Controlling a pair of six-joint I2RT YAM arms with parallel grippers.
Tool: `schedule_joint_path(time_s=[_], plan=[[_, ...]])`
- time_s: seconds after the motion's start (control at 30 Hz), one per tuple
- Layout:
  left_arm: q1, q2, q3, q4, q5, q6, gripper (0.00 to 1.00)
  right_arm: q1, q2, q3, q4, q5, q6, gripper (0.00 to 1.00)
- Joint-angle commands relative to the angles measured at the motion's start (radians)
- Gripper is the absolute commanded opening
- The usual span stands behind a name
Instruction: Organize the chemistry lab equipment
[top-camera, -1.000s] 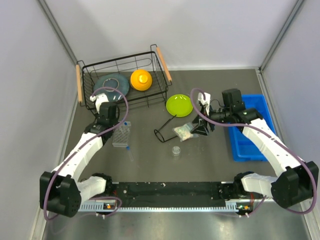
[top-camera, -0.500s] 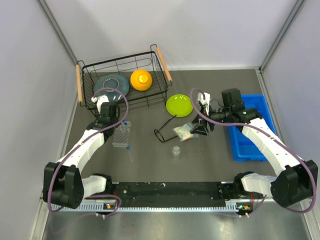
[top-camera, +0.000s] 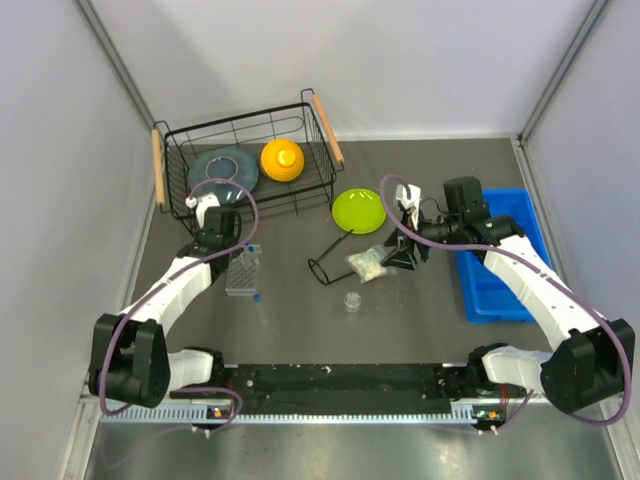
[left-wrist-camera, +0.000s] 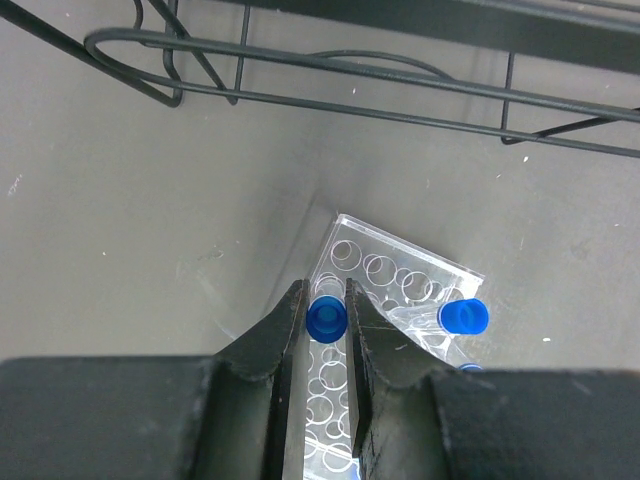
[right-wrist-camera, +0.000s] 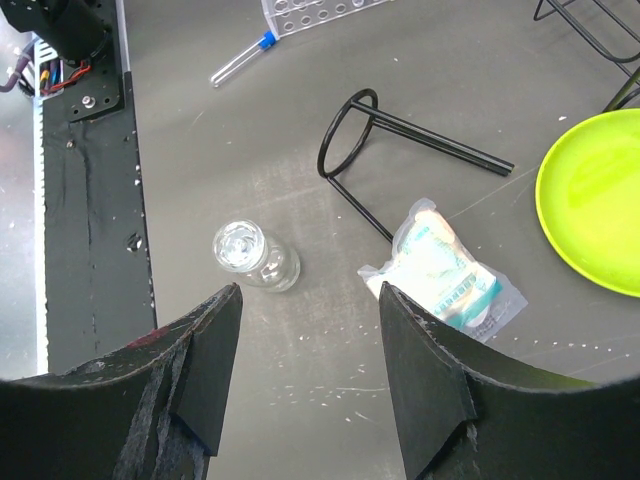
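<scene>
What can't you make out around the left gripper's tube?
Left wrist: the test tube below its blue cap, hidden by the left gripper; whether it sits in the rack is unclear.
Top external: that gripper's jaws, hidden under its wrist.
Right wrist: rack cut by top edge.

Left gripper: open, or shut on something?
Shut on a blue-capped test tube. In the left wrist view the left gripper has its jaws pressed against both sides of the cap, over the clear tube rack.

Light: bright, even, diffuse from above. Shadows: faint, soft, beneath wire basket (top-camera: 312, 160). Glare: dull sheen on grey table (top-camera: 300, 320). Focus: overhead view sharp; wrist views soft at near edge.
</scene>
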Motion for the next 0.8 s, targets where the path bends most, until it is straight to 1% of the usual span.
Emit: schedule_joint_path(time_s=[0.0,0.03,0.07,0.13,0.17,0.27,0.3,0.37,0.4,0.63,0.7,0.77], plan=[[0.007,0.012,-0.009,0.030,0.000,-0.012,0.09,-0.011,-0.001,-0.001,0.028,-0.038,-0.025,0.58],[0.007,0.015,-0.006,0.030,0.000,-0.012,0.11,-0.013,-0.001,-0.001,0.028,-0.038,-0.025,0.58],[0.007,0.015,-0.006,0.030,0.000,-0.014,0.15,-0.013,-0.001,-0.001,0.028,-0.039,-0.025,0.58],[0.010,0.013,-0.006,0.027,0.000,-0.015,0.18,-0.013,0.000,-0.001,0.026,-0.041,-0.025,0.58],[0.009,0.010,-0.003,0.022,-0.001,-0.018,0.22,-0.015,0.000,-0.001,0.028,-0.042,-0.025,0.58],[0.009,-0.014,0.000,0.010,-0.011,-0.018,0.30,-0.016,0.000,-0.003,0.028,-0.044,-0.027,0.58],[0.009,-0.020,0.000,0.001,-0.012,-0.018,0.35,-0.016,0.000,-0.003,0.028,-0.045,-0.025,0.58],[0.010,-0.045,0.001,-0.005,-0.017,-0.015,0.39,-0.015,-0.001,-0.003,0.028,-0.047,-0.025,0.58],[0.009,-0.051,0.001,-0.015,-0.018,-0.014,0.44,-0.015,0.000,-0.003,0.028,-0.048,-0.025,0.58],[0.009,-0.142,0.009,-0.085,-0.015,-0.011,0.49,-0.018,-0.009,-0.009,0.025,-0.058,-0.033,0.58],[0.009,-0.200,0.014,-0.111,-0.015,-0.012,0.52,-0.018,-0.012,-0.012,0.025,-0.073,-0.036,0.58],[0.009,-0.267,0.015,-0.155,-0.017,-0.014,0.57,-0.018,-0.012,-0.014,0.020,-0.106,-0.042,0.58]])
